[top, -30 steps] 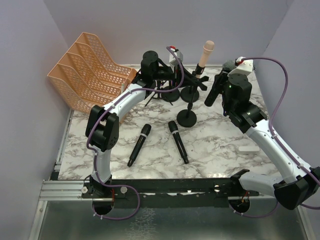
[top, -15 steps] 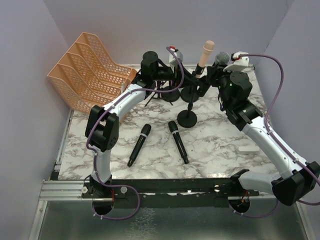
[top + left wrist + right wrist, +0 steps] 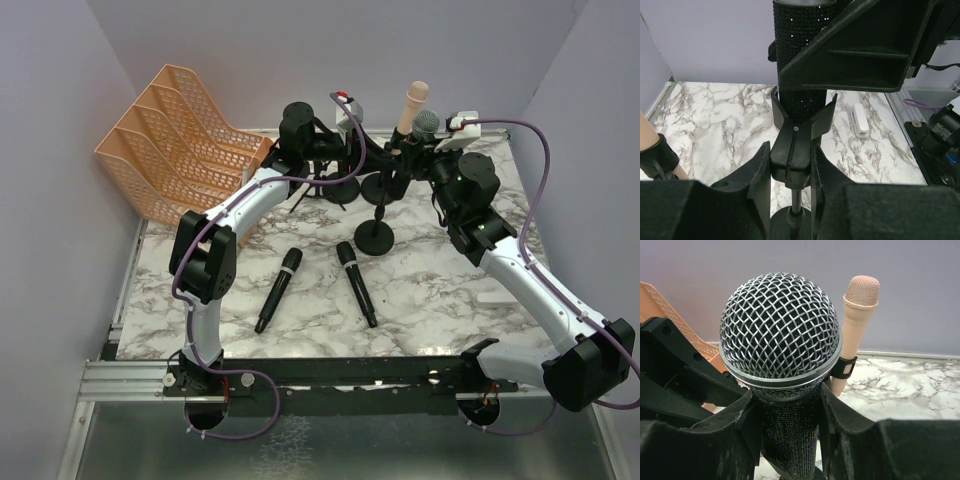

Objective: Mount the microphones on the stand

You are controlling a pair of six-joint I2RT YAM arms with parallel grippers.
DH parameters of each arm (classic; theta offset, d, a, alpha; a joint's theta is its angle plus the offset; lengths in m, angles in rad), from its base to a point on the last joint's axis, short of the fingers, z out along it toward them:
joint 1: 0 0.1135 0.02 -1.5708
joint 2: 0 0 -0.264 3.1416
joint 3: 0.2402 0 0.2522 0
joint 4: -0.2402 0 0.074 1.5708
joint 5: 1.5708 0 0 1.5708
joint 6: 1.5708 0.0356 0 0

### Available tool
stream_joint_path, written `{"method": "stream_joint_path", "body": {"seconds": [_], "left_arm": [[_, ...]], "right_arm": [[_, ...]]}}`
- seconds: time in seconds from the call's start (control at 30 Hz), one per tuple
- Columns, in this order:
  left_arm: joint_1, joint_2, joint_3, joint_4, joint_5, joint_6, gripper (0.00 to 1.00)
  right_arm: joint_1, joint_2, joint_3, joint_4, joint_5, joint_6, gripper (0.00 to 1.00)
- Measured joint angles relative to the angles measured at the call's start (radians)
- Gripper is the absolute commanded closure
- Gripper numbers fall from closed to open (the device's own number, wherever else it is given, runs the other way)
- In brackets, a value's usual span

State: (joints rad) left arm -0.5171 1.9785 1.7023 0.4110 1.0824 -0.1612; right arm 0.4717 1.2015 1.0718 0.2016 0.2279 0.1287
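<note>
My right gripper (image 3: 787, 425) is shut on a black microphone with a silver mesh head (image 3: 780, 330), holding it upright at the back centre (image 3: 425, 124). Its glittery black body (image 3: 800, 60) sits in the forked clip (image 3: 792, 147) of a black stand. My left gripper (image 3: 790, 160) is shut on that clip from both sides, above the stand's round base (image 3: 790, 220). A pale pink microphone (image 3: 857, 325) stands clipped on a neighbouring stand just behind (image 3: 414, 104). Two all-black microphones (image 3: 278, 290) (image 3: 357, 283) lie flat on the marble table.
Round stand bases (image 3: 374, 237) crowd the back centre. An orange file tray (image 3: 180, 140) stands at the back left. A small white block (image 3: 860, 120) lies on the marble table (image 3: 440, 300) at the right. Lilac walls close in three sides.
My right gripper has carried the mesh-head microphone leftward from the back right to the stand clip beside the pink microphone. The left arm has barely moved.
</note>
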Motion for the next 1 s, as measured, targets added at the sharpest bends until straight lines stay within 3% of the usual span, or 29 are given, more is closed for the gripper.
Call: {"method": "stream_joint_path", "body": {"seconds": [0.17,0.37,0.5,0.8,1.0], "left_arm": [[0.001,-0.001,-0.001,0.000,0.000,0.000,1.00],[0.003,-0.003,-0.003,-0.001,0.001,0.000,0.59],[0.005,-0.004,-0.003,-0.005,0.002,0.003,0.46],[-0.009,-0.004,-0.003,-0.011,0.002,0.013,0.34],[-0.009,-0.004,-0.003,-0.011,0.001,0.021,0.23]], "right_arm": [[-0.005,0.000,-0.006,0.011,-0.020,-0.004,0.86],[-0.008,0.000,-0.007,0.015,-0.036,-0.004,0.74],[-0.008,-0.001,-0.013,0.023,-0.048,0.002,0.70],[0.007,-0.001,-0.020,0.028,-0.103,0.013,0.56],[0.007,-0.003,-0.012,0.012,-0.106,0.041,0.36]]}}
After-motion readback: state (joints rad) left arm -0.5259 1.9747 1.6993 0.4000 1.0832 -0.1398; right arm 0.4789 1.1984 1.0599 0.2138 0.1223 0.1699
